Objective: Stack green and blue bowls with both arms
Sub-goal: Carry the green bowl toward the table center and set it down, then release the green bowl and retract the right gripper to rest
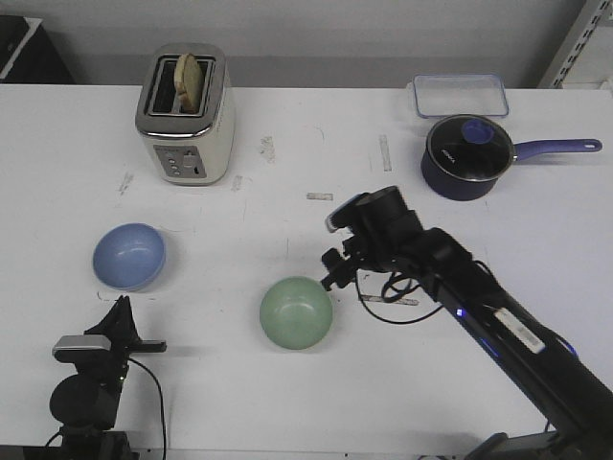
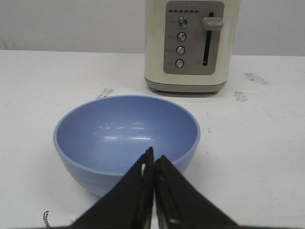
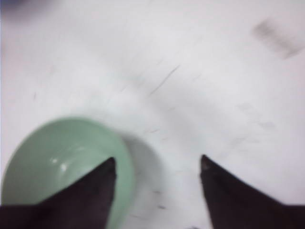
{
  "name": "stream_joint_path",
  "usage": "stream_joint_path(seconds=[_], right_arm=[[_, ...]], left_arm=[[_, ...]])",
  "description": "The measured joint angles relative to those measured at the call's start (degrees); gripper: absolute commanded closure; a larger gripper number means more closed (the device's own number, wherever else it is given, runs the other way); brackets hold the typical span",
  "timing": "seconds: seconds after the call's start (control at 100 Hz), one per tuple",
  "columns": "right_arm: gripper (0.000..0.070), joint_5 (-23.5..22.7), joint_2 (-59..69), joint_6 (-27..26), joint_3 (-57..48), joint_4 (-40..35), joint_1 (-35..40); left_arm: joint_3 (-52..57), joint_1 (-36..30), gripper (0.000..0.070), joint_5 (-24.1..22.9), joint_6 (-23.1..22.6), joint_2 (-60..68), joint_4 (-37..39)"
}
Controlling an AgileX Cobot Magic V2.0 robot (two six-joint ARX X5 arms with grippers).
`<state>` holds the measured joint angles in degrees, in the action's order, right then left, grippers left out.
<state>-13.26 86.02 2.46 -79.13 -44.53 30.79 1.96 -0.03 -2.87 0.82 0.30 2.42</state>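
Two risks — right gripper [image 3: 157, 164], jaws apart above and beside green bowl [image 3: 62, 164], may shove it; left gripper [image 2: 154, 160], jaws together before blue bowl [image 2: 126, 136], can't grasp.

The blue bowl [image 1: 129, 256] sits upright near the worktop's left edge; the green bowl [image 1: 297, 312], also upright, lies apart toward the front-centre.

High front overview; two close wrist views, left near bowl level, right from above
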Motion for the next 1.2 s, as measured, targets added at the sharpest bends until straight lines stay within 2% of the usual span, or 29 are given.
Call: stream_joint_path(seconds=[0.02, 0.1, 0.32, 0.55, 0.8, 0.89, 0.97, 1.08, 1.2], right_arm=[[0.063, 0.13, -0.9, 0.09, 0.0, -0.17, -0.9], [0.0699, 1.53, -4.02, 0.13, 0.0, -1.18, -4.66], [0.0699, 6.27, -15.28, 0.13, 5.53, -1.14, -17.05], [0.0699, 9.07, -32.3, 0.02, 24.26, 7.08, -25.09], [0.0699, 9.16, -52.09, -0.04, 44.72, 14.49, -26.73], [0.0699, 9.16, -57.46, -0.11, 48.37, 14.64, -26.73], [0.0699, 9.16, -60.61, -0.11, 48.78, 15.02, -26.73], [0.0699, 9.11, -62.71, -0.13, 48.74, 16.22, -26.73], [0.0699, 9.16, -62.62, -0.13, 48.74, 15.89, -26.73]], left_arm=[[0.0, 0.0, 0.0697, 0.0, 0.0, 0.0, -0.02], [0.0, 0.0, 0.0697, 0.0, 0.0, 0.0, 0.0], [0.0, 0.02, 0.0698, -0.33, 0.0, 0.0, 0.02], [0.0, 0.02, 0.0698, -0.35, 0.02, 0.0, 0.0], [0.0, 0.02, 0.0698, -1.18, 3.72, 0.02, 3.63], [0.11, 0.02, 0.0698, -1.27, 4.9, 0.0, 6.1], [1.31, 0.02, 0.0698, -1.27, 6.51, 0.04, 5.18], [7.87, 0.02, 0.0697, -1.25, 7.5, 1.27, 2.38], [21.24, 0.02, 0.0684, -1.27, 6.16, 5.27, -4.61]])
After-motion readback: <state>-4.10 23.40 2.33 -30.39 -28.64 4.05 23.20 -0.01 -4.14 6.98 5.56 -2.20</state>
